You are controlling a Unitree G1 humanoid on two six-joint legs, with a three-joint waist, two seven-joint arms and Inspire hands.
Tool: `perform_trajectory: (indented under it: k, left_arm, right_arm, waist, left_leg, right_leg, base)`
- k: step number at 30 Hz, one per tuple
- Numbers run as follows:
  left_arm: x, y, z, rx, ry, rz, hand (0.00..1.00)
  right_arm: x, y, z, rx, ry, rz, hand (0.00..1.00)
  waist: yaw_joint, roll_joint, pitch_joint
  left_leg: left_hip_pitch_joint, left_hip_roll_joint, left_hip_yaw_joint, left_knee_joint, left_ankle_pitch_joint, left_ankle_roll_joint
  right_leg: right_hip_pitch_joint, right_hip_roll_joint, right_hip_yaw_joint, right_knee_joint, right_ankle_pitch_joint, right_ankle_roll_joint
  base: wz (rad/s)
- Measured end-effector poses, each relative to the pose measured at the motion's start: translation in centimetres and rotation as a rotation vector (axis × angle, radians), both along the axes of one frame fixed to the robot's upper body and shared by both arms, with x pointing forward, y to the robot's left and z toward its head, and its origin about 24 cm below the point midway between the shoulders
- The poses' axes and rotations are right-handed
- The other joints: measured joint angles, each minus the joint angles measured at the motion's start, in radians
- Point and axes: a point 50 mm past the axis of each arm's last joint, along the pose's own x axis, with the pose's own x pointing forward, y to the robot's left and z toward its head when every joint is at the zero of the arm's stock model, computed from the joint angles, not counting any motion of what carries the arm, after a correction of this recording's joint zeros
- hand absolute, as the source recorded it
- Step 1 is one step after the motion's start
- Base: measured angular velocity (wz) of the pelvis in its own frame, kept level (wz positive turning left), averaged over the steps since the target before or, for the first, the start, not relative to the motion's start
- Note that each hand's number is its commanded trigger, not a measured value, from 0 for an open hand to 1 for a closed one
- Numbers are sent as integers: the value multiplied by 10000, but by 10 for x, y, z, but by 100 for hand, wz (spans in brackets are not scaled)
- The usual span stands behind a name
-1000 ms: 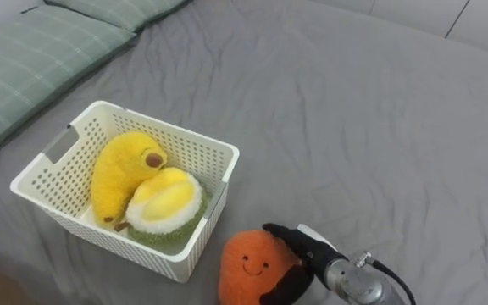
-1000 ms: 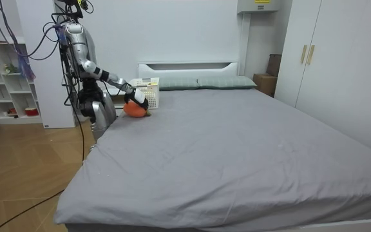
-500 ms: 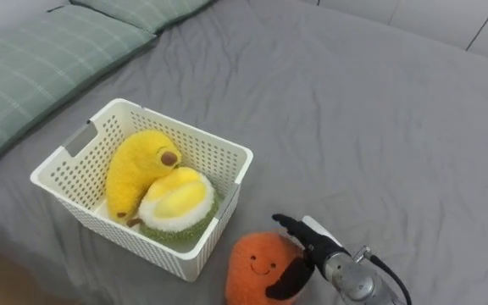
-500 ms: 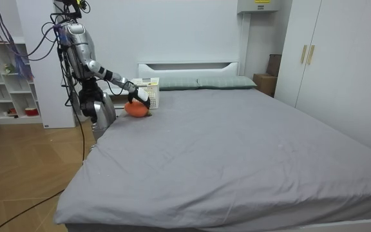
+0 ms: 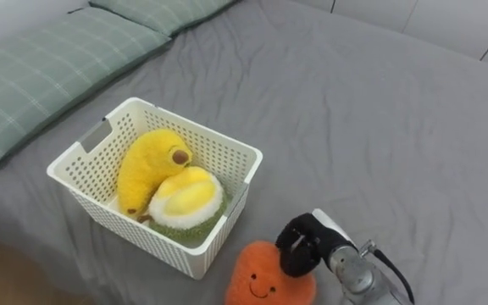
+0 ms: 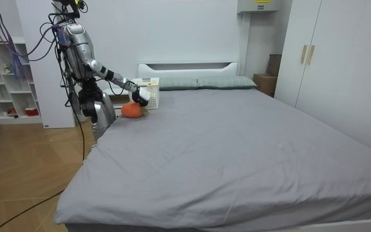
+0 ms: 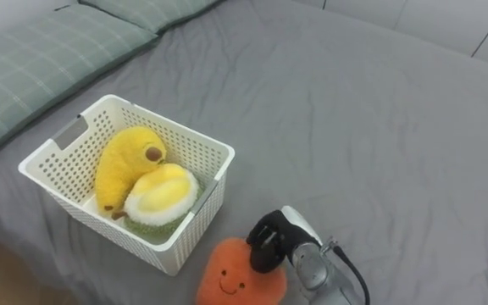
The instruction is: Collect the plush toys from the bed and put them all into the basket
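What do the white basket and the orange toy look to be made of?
The white basket looks like rigid moulded plastic, matt, judging by its regular perforated walls. The orange toy seems soft plush fabric: fuzzy surface, dark smiling face.

Bright and even throughout, lit softly from overhead. Shade soft-edged everywhere: a faint, diffuse darkening on the grey sheet (image 5: 379, 127) just beside the near corner of the white basket (image 5: 134, 227), a deeper one inside it, low against its walls. Dim patch on the orange toy (image 5: 257, 275) in front of the basket, under the right hand (image 5: 299, 246) curled on it. Small gleam on the metal wrist there. Behind the basket in the room view, white wall (image 6: 172, 32) flatly lit.
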Motion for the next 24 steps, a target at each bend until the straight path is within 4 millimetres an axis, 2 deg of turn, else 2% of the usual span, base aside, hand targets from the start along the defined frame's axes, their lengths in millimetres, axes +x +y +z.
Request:
perform_trajectory:
  k: [3,9,17,24]
  left_arm:
    - [1,0,0,-78,-12,-3,0]
    - [3,0,0,-138,-78,-44,0]
    - [5,1,0,-137,-108,-37,0]
    - [12,1,1,-141,-419,-97,0]
  right_arm:
    - [0,0,0,-2,-3,-37,100]
    - [-2,-4,-3,-159,-79,-403,100]
    - [-5,-8,-7,-183,33,-758,100]
    - [-5,-14,-6,412,98,-1314,100]
  waist:
    - [-25,-32,-24]
    - [-17,-6,-3]
    - [-7,-126,-53]
    - [-31,-155,-38]
  left_leg:
    - [-17,-15,-10,58,-22,31]
    - [-2,-27,-70,68,-59,52]
    - [-16,-46,-98,143,-57,52]
    - [-22,-58,-110,143,-56,54]
  right_leg:
    - [30,-6,-54,-50,3,1]
    - [124,-29,-193,-40,9,10]
    - [152,-32,-197,-19,8,11]
    - [167,-36,-216,-44,8,13]
  base:
    - [0]
    - [4]
    - [1]
    - [0]
